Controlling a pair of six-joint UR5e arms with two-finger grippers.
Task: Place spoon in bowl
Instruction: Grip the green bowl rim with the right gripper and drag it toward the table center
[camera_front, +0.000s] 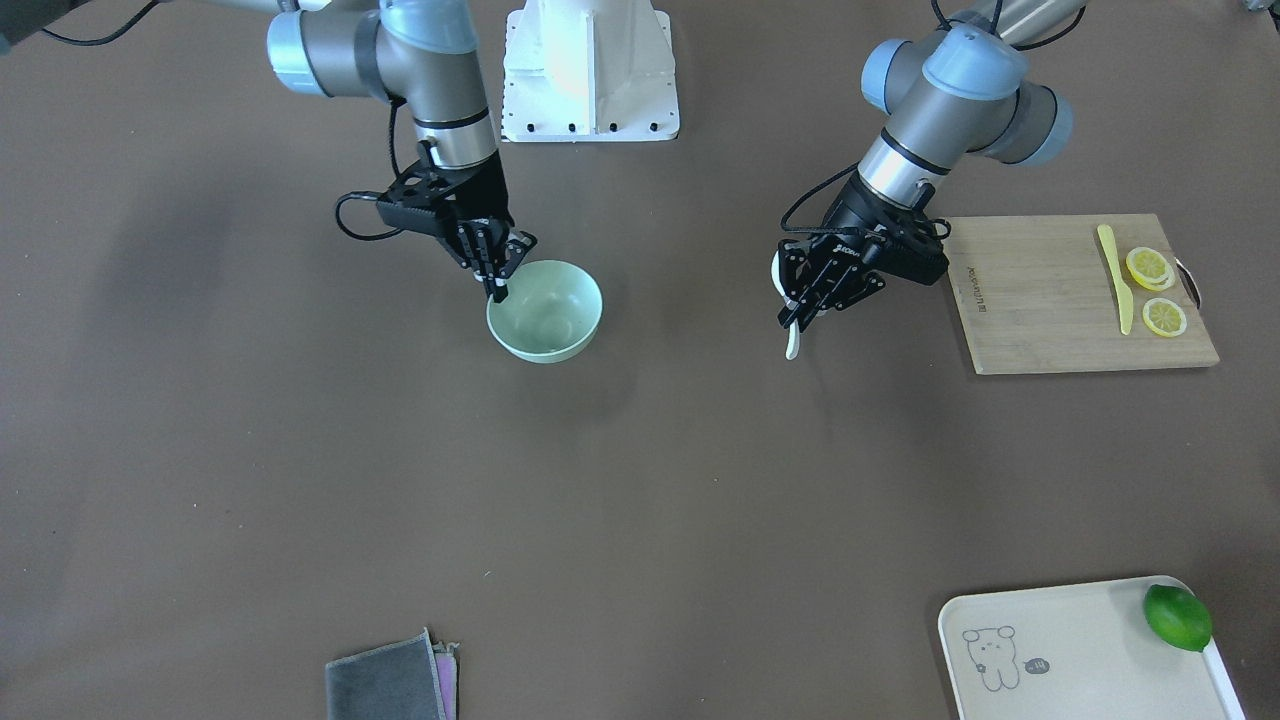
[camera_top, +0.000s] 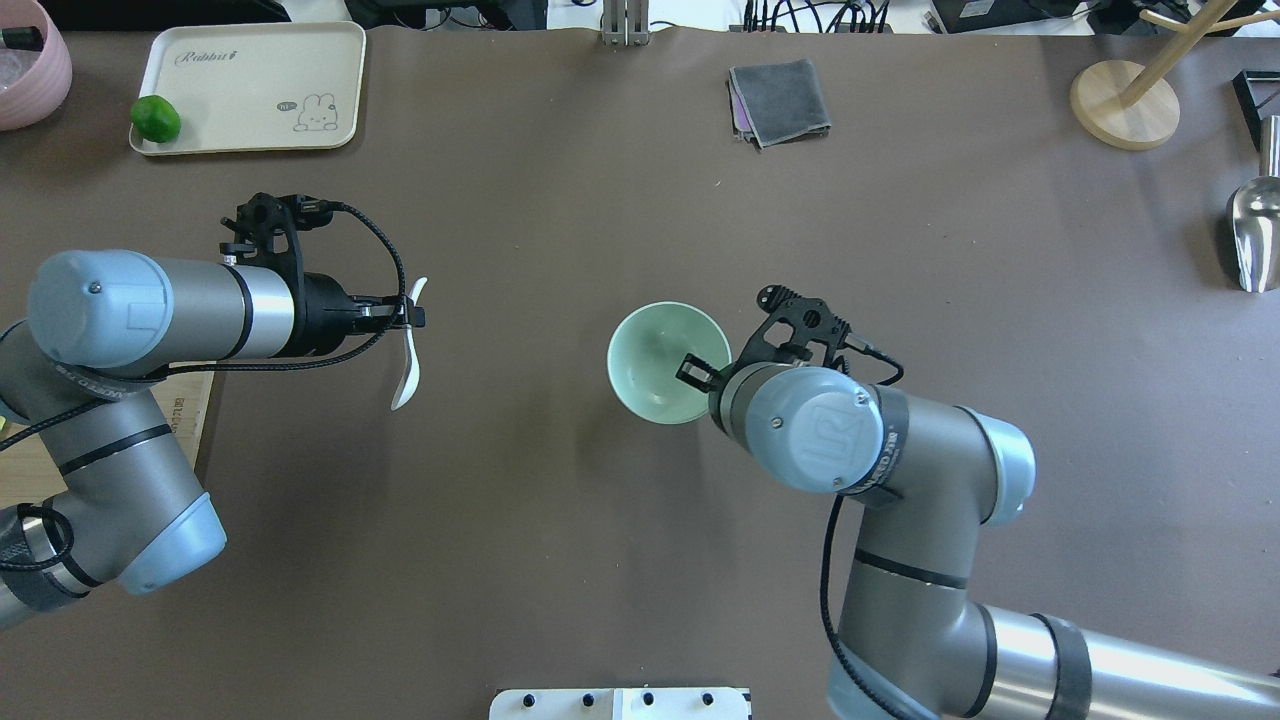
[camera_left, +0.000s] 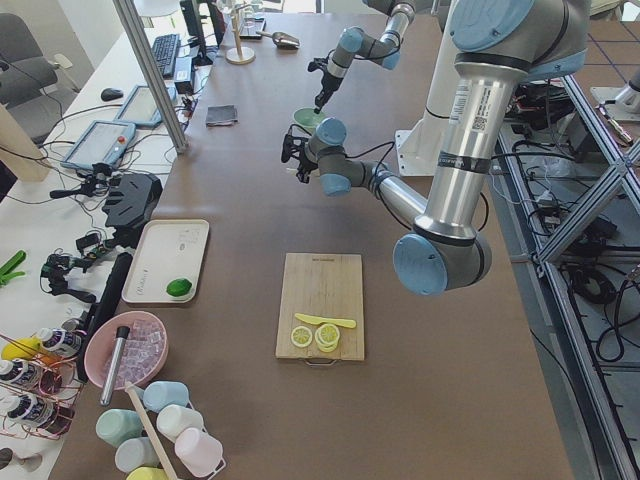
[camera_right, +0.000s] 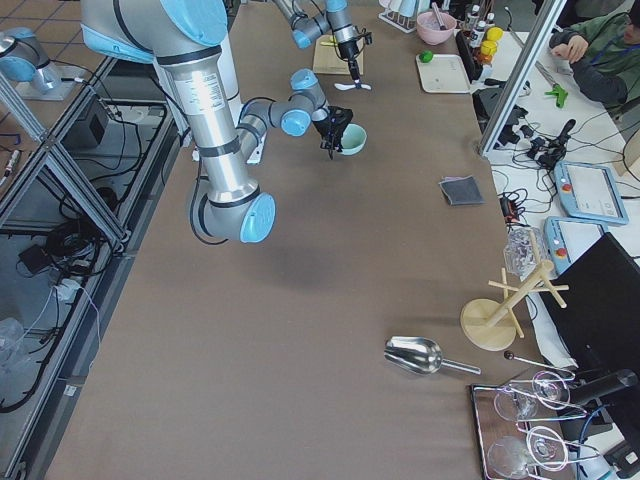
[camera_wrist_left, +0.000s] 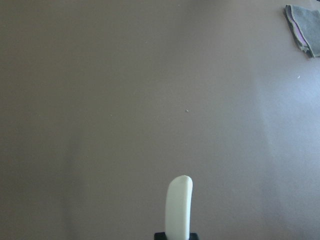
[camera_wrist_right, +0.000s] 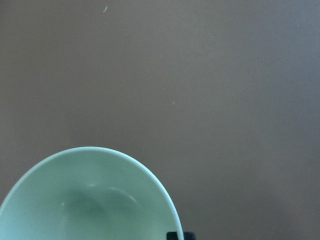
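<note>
**Overhead view.** Left of centre, the left gripper (camera_top: 408, 318) is clenched on the spoon (camera_top: 404, 372), which lies crosswise in its jaws. At centre, the right gripper (camera_top: 697, 372) grasps the rim of the bowl (camera_top: 650, 360), one finger inside and one outside. The bowl is tilted and holds nothing. Spoon and bowl are well apart. At upper left is a tray (camera_top: 250, 90) with a lime (camera_top: 155, 118), and at upper centre a cloth (camera_top: 780, 100).
</note>
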